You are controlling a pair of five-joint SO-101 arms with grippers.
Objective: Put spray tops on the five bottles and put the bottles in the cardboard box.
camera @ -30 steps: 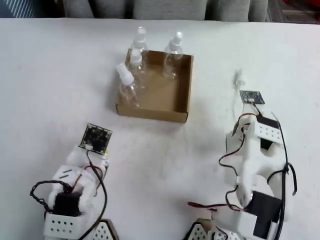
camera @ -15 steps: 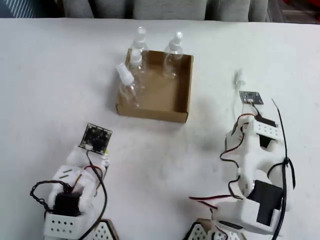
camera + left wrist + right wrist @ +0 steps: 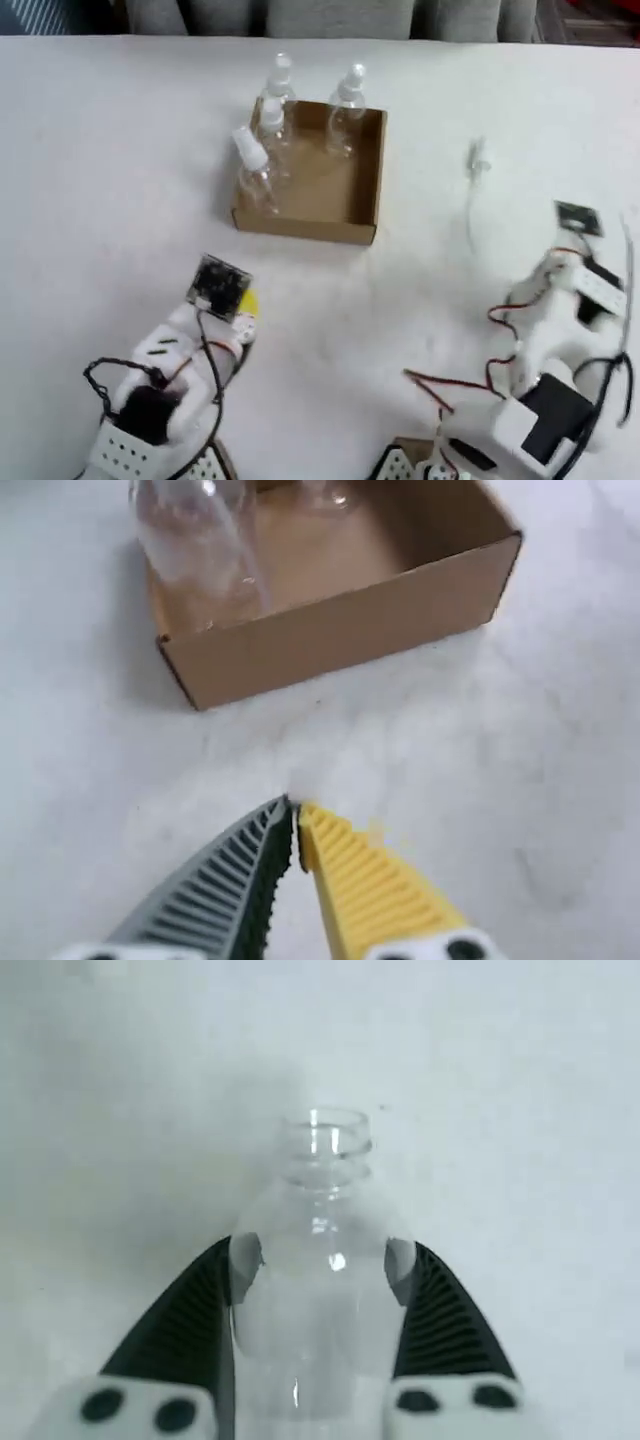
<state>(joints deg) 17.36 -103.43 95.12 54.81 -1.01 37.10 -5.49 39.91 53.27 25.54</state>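
At the lower left of the high view the left arm [image 3: 155, 395] was seen over the white table [image 3: 100, 150], and at the lower right the right arm [image 3: 545, 340]. The left gripper [image 3: 296, 818] was pressed together with nothing between its fingers, the grey finger [image 3: 215, 895] and yellow finger [image 3: 365, 885] meeting at the tips just above bare table. The right gripper [image 3: 322, 1255] was clamped on the uncapped bottle [image 3: 318, 1305], a clear bottle held by the body at its shoulder, with the open threaded neck sticking out past the black pads. Farther up, at centre frame of the high view, the cardboard box [image 3: 305, 228] was set open-topped on the table, well apart from both arms. To its right, in the upper right part of the frame, a loose spray top [image 3: 478, 158] was laid on the table, its thin tube trailing toward the lower edge. Four capped bottles [image 3: 250, 165] were grouped upright at the box's left and far sides; three were seen inside the walls. For the farthest bottle [image 3: 279, 78], at the upper rim, inside or just behind could not be told.
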